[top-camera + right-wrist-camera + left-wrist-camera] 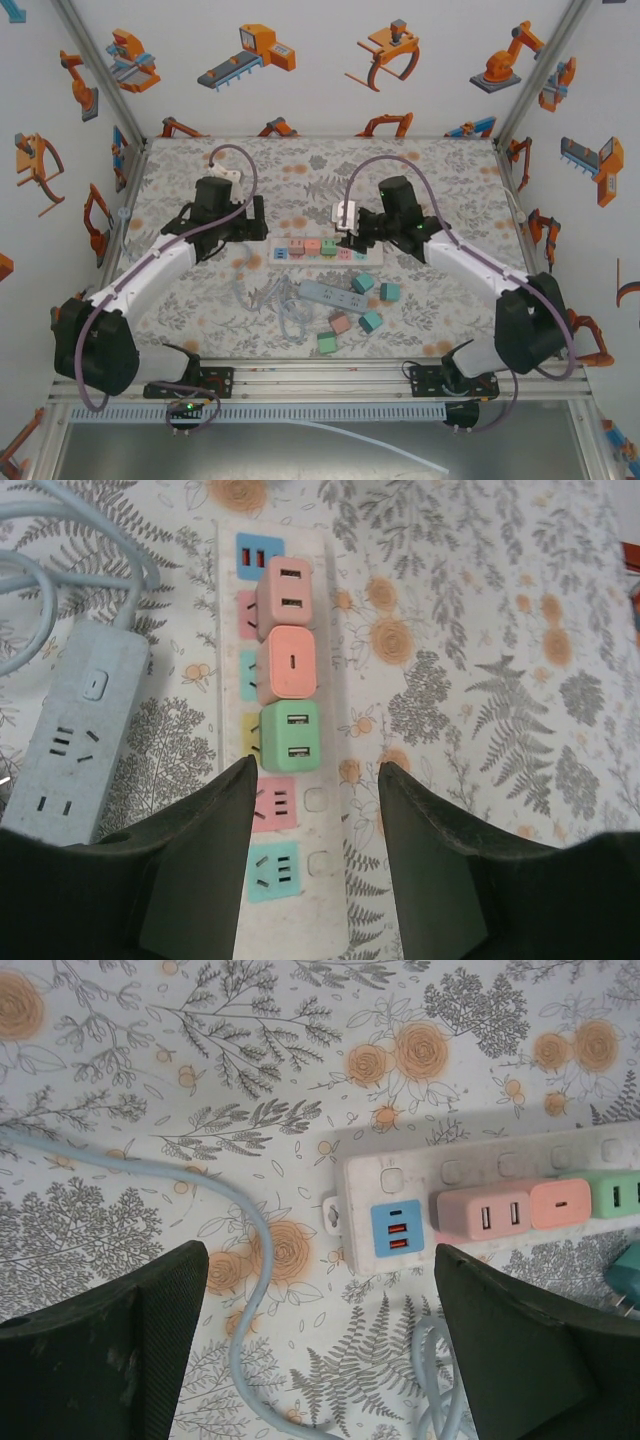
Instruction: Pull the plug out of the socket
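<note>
Floral desk point(250, 1060), seen from the near edge. A white strip point(372, 257) lies left to right at the centre, carrying three plugs in a row. From its left end these are the pink plug point(283, 595), salmon plug point(290, 665) and green plug point(292, 735), all seated in their sockets. The sockets to the right of the green plug stand bare.

The left fingers point(110, 1350) are spread wide above the strip's left end and hold nothing. In the left wrist view the bare blue socket shows between them, apart from both. A pale cable point(240, 1260) curls over the desk just left of the strip.

The right fingers point(200, 860) are parted and hold nothing. They stand one on each side of the strip, just right of the green plug and clear of it.

A grey strip point(335, 295) lies nearer, beside the white one, with loose blocks point(362, 283) scattered around its right end.
</note>
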Controlling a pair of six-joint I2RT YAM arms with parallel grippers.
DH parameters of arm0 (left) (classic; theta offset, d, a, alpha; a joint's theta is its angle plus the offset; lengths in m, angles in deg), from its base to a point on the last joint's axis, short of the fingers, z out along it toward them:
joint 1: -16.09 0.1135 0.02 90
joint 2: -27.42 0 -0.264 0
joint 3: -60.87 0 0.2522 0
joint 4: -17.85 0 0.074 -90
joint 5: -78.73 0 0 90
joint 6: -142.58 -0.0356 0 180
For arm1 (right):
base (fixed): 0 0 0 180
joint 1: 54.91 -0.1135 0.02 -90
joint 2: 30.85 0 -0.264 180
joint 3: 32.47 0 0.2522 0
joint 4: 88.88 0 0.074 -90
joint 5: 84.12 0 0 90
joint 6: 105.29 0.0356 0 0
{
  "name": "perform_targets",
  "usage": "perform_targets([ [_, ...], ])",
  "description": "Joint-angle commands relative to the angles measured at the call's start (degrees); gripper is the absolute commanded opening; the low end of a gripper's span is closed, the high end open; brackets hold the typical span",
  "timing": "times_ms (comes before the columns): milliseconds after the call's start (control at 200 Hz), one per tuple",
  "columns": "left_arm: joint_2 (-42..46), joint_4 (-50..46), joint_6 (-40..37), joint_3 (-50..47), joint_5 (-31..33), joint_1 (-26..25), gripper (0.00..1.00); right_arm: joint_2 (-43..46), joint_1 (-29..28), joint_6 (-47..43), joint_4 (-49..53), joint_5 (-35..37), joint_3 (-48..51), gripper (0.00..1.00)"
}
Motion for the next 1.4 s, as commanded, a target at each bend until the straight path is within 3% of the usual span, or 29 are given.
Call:
perform_targets([
  [0,-3.6,-4.2,3.8,3.1,-4.6,0.9,0.84,-4.3,-0.5,-6.2,8.0,-3.9,-4.3,0.50],
  [431,-18.2,-8.8,6.6,9.3,-12.0,1.4,0.69,-18.0,-1.7,-8.1,10.4,-2.0,-11.6,0.48],
  [611,-21.6,-10.0,7.0,10.4,-11.7,1.3,0.63,-21.0,-2.4,-8.1,10.3,-1.5,-13.4,0.44],
  [771,-24.2,-13.4,6.3,12.2,-9.2,0.6,0.57,-22.0,-2.7,-8.2,10.2,-1.1,-14.0,0.40],
  [946,-26.1,-13.6,6.0,12.8,-12.0,-0.5,0.56,-22.1,-2.7,-8.2,9.9,-2.0,-14.2,0.35],
  [1397,-28.7,-16.8,4.5,14.3,-8.1,-2.1,0.53,-20.4,-2.8,-6.0,8.2,-4.6,-14.6,0.19],
])
